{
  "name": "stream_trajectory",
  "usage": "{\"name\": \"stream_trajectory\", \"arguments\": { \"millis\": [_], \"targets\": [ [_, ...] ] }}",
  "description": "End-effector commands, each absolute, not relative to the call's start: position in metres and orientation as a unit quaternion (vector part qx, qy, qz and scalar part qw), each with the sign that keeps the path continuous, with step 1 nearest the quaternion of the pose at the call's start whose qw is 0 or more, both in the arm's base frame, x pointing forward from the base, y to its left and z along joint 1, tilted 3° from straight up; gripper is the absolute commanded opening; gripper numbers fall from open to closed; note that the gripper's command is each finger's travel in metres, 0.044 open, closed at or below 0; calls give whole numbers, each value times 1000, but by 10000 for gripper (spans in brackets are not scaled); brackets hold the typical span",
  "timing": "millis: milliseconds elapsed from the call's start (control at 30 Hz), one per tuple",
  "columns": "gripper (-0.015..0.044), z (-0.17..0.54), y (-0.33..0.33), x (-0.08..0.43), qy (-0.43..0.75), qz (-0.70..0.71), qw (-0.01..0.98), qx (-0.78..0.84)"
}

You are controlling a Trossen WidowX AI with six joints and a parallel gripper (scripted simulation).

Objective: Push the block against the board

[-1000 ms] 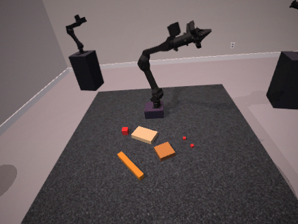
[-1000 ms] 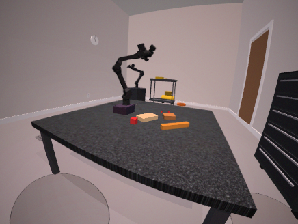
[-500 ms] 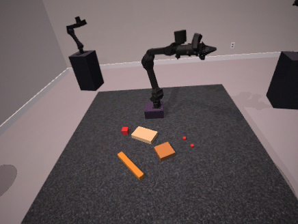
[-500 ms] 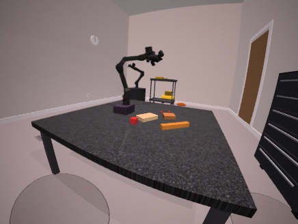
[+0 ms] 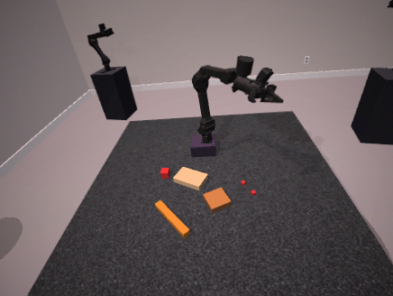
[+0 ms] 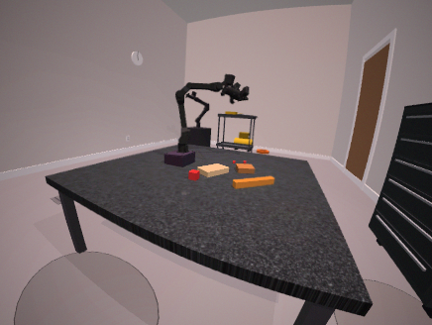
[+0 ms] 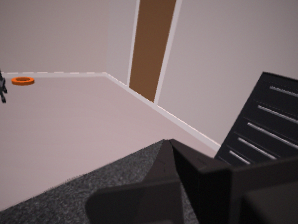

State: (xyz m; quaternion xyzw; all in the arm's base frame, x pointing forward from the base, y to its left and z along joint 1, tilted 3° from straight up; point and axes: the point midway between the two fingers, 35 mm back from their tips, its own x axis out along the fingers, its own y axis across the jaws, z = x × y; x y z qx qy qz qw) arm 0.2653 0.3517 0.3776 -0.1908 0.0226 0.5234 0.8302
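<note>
The brown-orange square block (image 5: pixel 217 198) (image 6: pixel 245 168) lies flat on the table, turned at an angle. The pale tan board (image 5: pixel 190 177) (image 6: pixel 213 169) lies flat behind it and to its left in the top view. A narrow strip of dark table shows between them, so they stand apart. My gripper (image 5: pixel 280 100) (image 6: pixel 247 93) (image 7: pixel 169 144) is shut and empty. It is high in the air, right of the arm's base in the top view, well away from both parts. The wrist view shows neither part.
A long orange bar (image 5: pixel 172 218) (image 6: pixel 254 182) lies in front of the board. A red cube (image 5: pixel 165 172) (image 6: pixel 193 174) is just left of the board. Two tiny red cubes (image 5: pixel 243 182) (image 5: pixel 253 192) lie right of the block. The purple arm base (image 5: pixel 203 147) stands behind.
</note>
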Motion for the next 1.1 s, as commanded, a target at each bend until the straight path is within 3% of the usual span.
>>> {"name": "stream_trajectory", "arguments": {
  "millis": [0,1067],
  "targets": [
    [0,353,342,296,88,491,849,-175],
    [0,178,211,426,427,236,870,-64]
  ]
}}
